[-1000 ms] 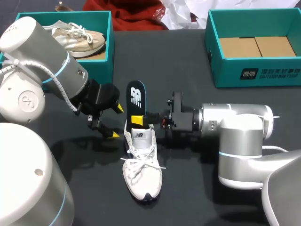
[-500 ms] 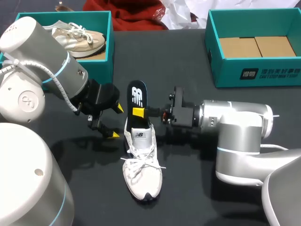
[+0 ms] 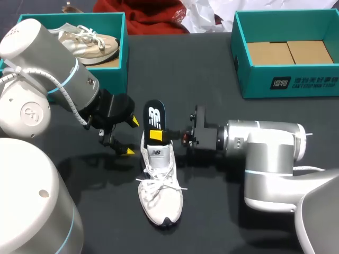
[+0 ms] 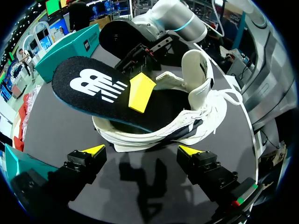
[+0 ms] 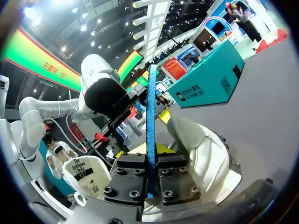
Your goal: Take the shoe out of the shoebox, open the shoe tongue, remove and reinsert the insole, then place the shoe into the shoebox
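Observation:
A white lace-up shoe (image 3: 160, 185) lies on the black table, toe toward the near edge. A black insole (image 3: 153, 115) with a white logo sticks out of its heel opening, slanting up and back. My right gripper (image 3: 154, 135) is shut on the insole just above the heel collar. In the right wrist view the insole (image 5: 152, 112) stands edge-on between the fingers (image 5: 174, 177). My left gripper (image 3: 131, 137) is open just left of the heel, touching nothing. In the left wrist view the shoe (image 4: 196, 116) and insole (image 4: 88, 86) lie just ahead of that gripper (image 4: 142, 150).
A teal shoebox (image 3: 117, 63) at the back left holds a beige shoe (image 3: 87, 43). A second teal box (image 3: 241, 63) with a cardboard floor stands at the back right. Red cloth (image 3: 148, 16) and white paper (image 3: 204, 13) lie along the far edge.
The right gripper rose a little along the insole, then closed on it and pushed it down. The insole's free end now sits lower, nearer the shoe. The left arm has not moved.

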Tool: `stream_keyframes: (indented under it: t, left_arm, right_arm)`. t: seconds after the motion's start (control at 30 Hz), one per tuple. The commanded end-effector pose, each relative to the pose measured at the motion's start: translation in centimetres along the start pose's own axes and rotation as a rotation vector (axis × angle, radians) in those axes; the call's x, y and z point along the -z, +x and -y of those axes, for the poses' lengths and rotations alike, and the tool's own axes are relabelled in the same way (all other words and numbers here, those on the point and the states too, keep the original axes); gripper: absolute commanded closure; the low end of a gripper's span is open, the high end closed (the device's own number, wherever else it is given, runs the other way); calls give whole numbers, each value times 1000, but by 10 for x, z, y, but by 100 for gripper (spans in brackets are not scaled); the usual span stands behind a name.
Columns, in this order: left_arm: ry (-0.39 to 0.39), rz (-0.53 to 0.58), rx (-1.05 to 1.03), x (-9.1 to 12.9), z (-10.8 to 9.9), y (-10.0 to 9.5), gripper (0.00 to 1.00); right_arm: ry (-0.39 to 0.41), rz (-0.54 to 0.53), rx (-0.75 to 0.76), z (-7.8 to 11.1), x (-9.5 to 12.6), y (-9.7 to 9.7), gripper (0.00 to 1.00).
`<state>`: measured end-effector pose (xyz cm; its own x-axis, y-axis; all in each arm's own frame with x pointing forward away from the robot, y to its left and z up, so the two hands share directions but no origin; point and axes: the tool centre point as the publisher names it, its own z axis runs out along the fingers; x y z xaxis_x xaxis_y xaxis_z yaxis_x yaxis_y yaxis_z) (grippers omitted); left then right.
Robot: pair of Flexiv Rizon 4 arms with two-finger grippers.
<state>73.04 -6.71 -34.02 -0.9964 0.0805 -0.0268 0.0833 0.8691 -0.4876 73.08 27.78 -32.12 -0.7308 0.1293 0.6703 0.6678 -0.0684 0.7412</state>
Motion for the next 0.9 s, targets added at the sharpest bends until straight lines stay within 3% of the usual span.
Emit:
stream_keyframes:
  t: [0.03, 0.2, 0.4, 0.43, 0.53, 0.9]
  left_arm:
    - [-1, 1, 0, -2, 0, 0, 0]
    - [-1, 1, 0, -2, 0, 0, 0]
    - [-1, 1, 0, -2, 0, 0, 0]
    - [-1, 1, 0, -2, 0, 0, 0]
    - [-1, 1, 0, -2, 0, 0, 0]
    - [-1, 1, 0, -2, 0, 0, 0]
  right_arm:
    - [11, 9, -7, 13, 1, 6, 100]
    - [13, 14, -18, 22, 2, 9, 100]
    - [19, 10, -3, 19, 1, 12, 100]
    - [18, 10, 2, 18, 1, 12, 87]
    - [22, 10, 26, 10, 1, 14, 73]
    - [49, 8, 95, -12, -3, 17, 75]
